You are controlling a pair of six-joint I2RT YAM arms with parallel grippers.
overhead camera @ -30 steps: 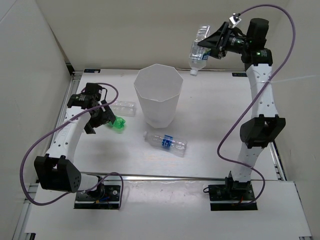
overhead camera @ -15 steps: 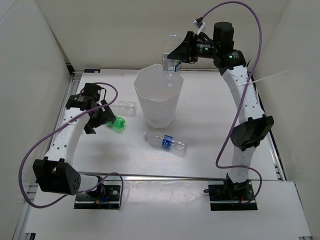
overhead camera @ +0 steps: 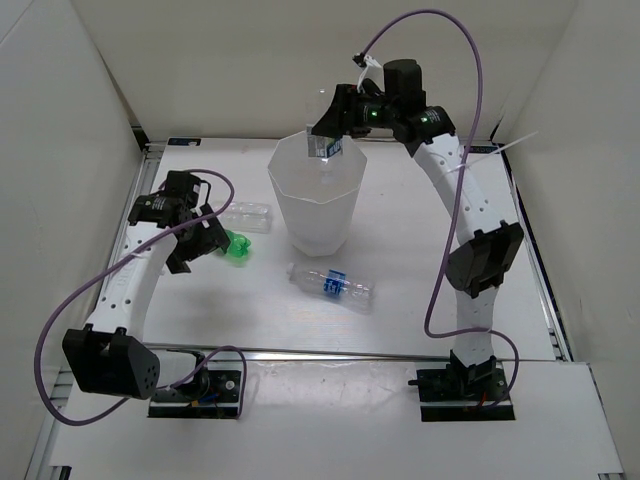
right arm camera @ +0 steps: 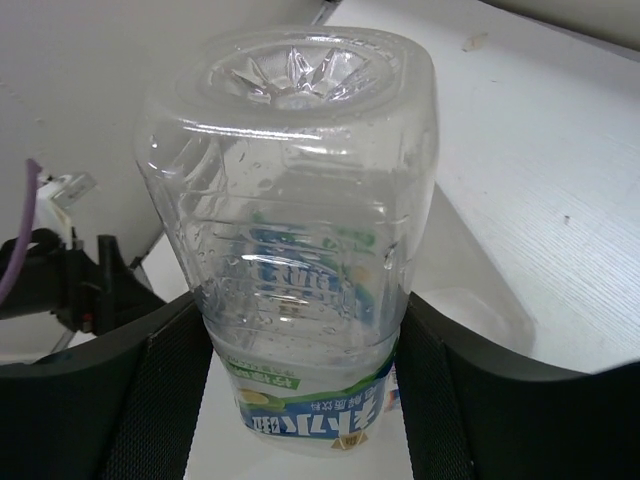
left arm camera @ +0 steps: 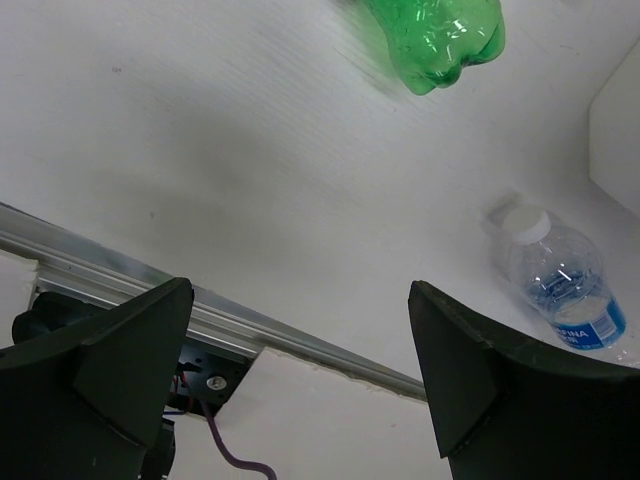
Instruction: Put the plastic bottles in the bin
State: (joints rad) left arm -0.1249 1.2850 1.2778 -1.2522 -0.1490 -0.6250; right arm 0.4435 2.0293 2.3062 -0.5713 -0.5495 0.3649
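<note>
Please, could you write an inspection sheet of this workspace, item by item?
Surface: white table, no spill seen.
Job's things: bin upright; one labelled bottle at its far rim; green bottle, clear bottle and second labelled bottle lying on the table.
Clutter: nothing seen.
Grippers: right gripper opening around the labelled bottle at the bin; left gripper open, empty, beside the green bottle.
Cables: purple cables loop along both arms, apart from the bottles.
Surroundings: plain white walls.
</note>
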